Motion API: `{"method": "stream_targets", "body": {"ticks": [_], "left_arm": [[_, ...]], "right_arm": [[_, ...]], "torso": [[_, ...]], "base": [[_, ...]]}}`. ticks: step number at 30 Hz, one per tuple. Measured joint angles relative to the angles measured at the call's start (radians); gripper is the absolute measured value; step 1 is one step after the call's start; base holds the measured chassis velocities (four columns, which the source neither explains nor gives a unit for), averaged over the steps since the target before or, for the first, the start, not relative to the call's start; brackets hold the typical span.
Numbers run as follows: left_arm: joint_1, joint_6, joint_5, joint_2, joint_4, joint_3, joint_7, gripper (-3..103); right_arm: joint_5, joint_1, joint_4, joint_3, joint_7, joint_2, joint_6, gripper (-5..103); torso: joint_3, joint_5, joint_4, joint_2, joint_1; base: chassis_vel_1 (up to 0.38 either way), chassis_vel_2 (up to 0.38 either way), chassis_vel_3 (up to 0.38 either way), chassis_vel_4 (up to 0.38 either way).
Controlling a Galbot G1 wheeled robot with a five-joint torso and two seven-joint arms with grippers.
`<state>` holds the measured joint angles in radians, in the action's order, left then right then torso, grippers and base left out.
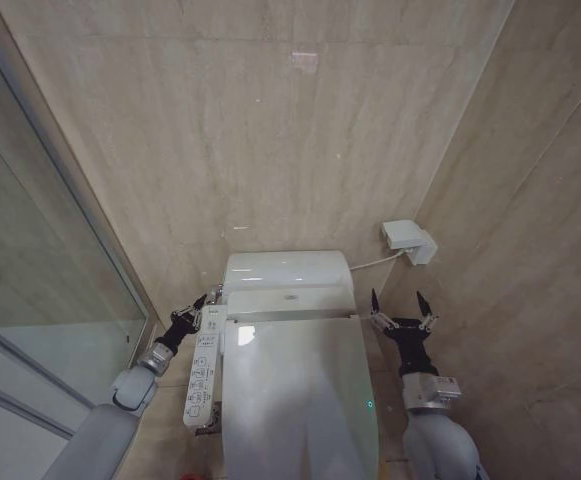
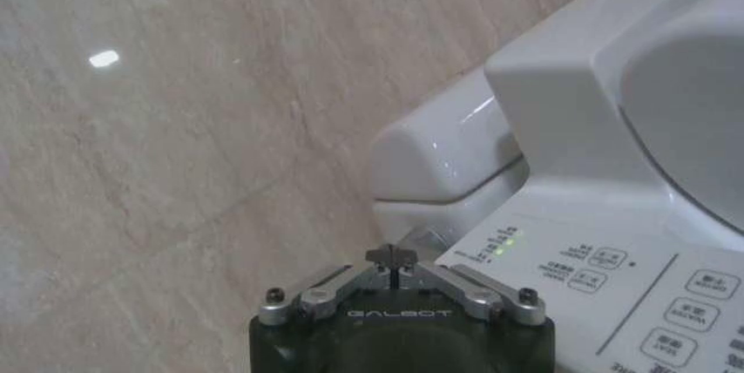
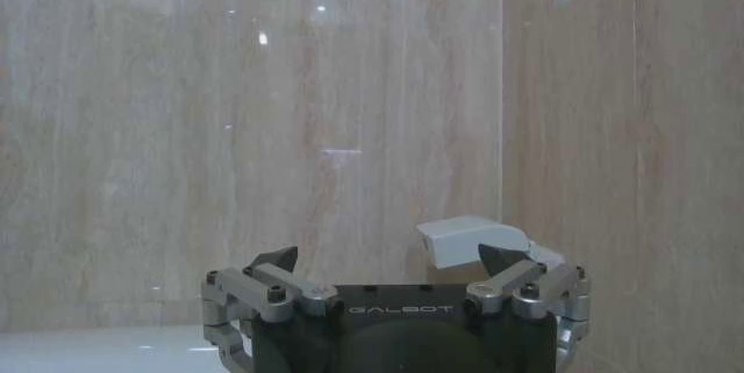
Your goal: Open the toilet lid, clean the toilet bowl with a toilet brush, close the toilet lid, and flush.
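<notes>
The large glossy white plastic toilet lid (image 1: 300,390) is seen closed over the toilet, flanked by the left claw (image 1: 202,301), pressed together by the control panel (image 1: 203,375), and the spread, empty right claw (image 1: 399,305); being smooth, stiff and likely slippery, it is best lifted at its front rim.

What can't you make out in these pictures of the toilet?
- Toilet bowl: hidden in the head view under the shut toilet lid.
- Lid's front end: cut off by the head view's bottom edge.
- Control panel button labels: too small to read in the head view.
- Left pincer and right pincer: nothing held.
</notes>
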<state>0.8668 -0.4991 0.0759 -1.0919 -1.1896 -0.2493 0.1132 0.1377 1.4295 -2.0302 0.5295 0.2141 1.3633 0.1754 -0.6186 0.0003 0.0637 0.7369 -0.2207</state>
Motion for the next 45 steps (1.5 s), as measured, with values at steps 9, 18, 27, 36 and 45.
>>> {"method": "stream_targets", "body": {"ticks": [9,18,27,36,45], "left_arm": [[-0.019,-0.012,0.001,-0.004,0.06,0.012,0.005,0],[-0.04,-0.022,0.002,-0.02,0.097,0.023,0.005,0],[-0.061,-0.025,0.016,-0.029,0.137,0.034,0.005,0],[-0.076,-0.027,0.018,-0.045,0.161,0.022,0.002,0],[-0.032,-0.012,0.048,-0.022,0.135,-0.054,-0.032,0]], "right_arm": [[0.0,0.0,0.0,0.0,0.0,0.0,0.0,100],[0.0,0.0,0.0,0.0,0.0,0.0,0.0,100],[0.0,0.0,0.0,0.0,0.0,0.0,0.0,100],[0.0,0.0,0.0,0.0,0.0,0.0,0.0,100],[0.0,0.0,0.0,0.0,0.0,0.0,0.0,100]], "torso": [[0.0,-0.0004,0.0006,0.0,0.0],[0.0,-0.0001,-0.0003,0.0,0.0],[0.0,-0.0002,0.0004,0.0,0.0],[0.0,-0.0005,0.0007,0.0,0.0],[0.0,-0.0005,-0.0001,0.0,0.0]], "base": [[0.0,0.0,0.0,0.0],[0.0,0.0,0.0,0.0],[0.0,0.0,0.0,0.0],[0.0,0.0,0.0,0.0],[0.0,0.0,0.0,0.0]]}}
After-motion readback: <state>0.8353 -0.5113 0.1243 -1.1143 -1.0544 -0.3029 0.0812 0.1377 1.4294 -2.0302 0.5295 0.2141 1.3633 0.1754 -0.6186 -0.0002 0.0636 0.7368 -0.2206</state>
